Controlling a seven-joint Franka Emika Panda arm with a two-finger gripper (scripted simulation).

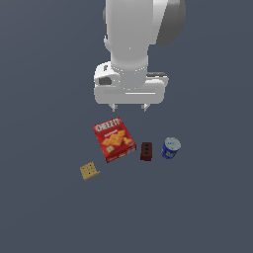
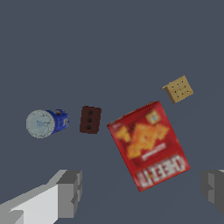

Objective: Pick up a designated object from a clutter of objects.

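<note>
The small blue can [image 1: 170, 148] with a pale whitish top stands on the grey floor at the exterior view's right; it also shows in the wrist view [image 2: 46, 123]. Beside it lies the dark brown block [image 1: 146, 151] [image 2: 90, 120]. The red Cheez-It box [image 1: 114, 139] [image 2: 148, 145] lies flat in the middle. The tan waffle-like square [image 1: 89, 171] [image 2: 178, 89] lies apart at the exterior view's left. My gripper [image 1: 129, 106] [image 2: 142, 192] hangs open and empty above the floor, behind the box, with nothing between its fingers [image 2: 70, 192].
The four items lie in a loose row on a plain dark grey floor [image 1: 207, 207]. The white arm [image 1: 133, 44] rises above the gripper at the top of the exterior view.
</note>
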